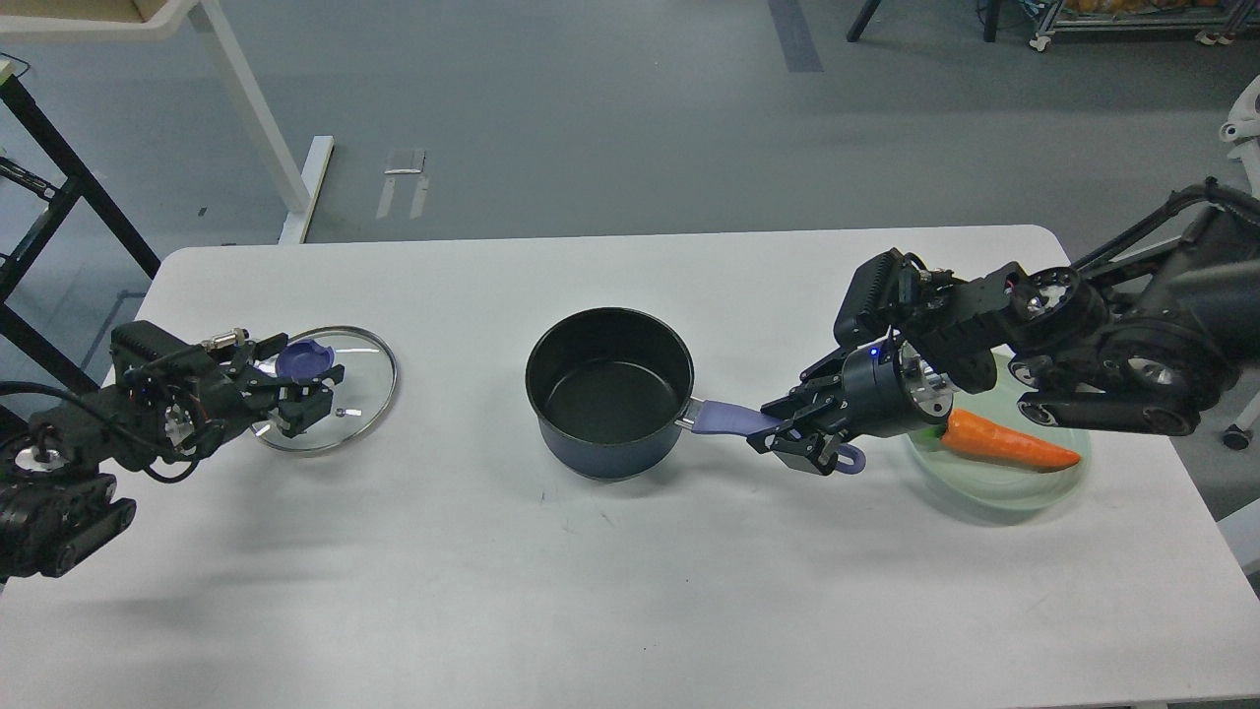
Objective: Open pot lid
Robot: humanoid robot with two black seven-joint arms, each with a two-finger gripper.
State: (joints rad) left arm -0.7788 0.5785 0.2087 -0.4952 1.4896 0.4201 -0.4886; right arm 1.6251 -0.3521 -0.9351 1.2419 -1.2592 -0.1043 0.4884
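The navy pot (608, 389) stands uncovered in the middle of the white table (591, 591), its black inside empty. Its lavender handle (724, 421) points right. My right gripper (795, 435) is shut on that handle near its far end. The glass lid (345, 394) with its lavender knob (303, 359) is at the left of the table, well apart from the pot. My left gripper (295, 382) is shut on the knob. I cannot tell whether the lid rests on the table or hangs just above it.
A pale green plate (984, 492) with an orange carrot (1004, 443) sits at the right, partly under my right arm. A white table leg (256, 118) and a black frame (39, 197) stand on the floor beyond the far left edge.
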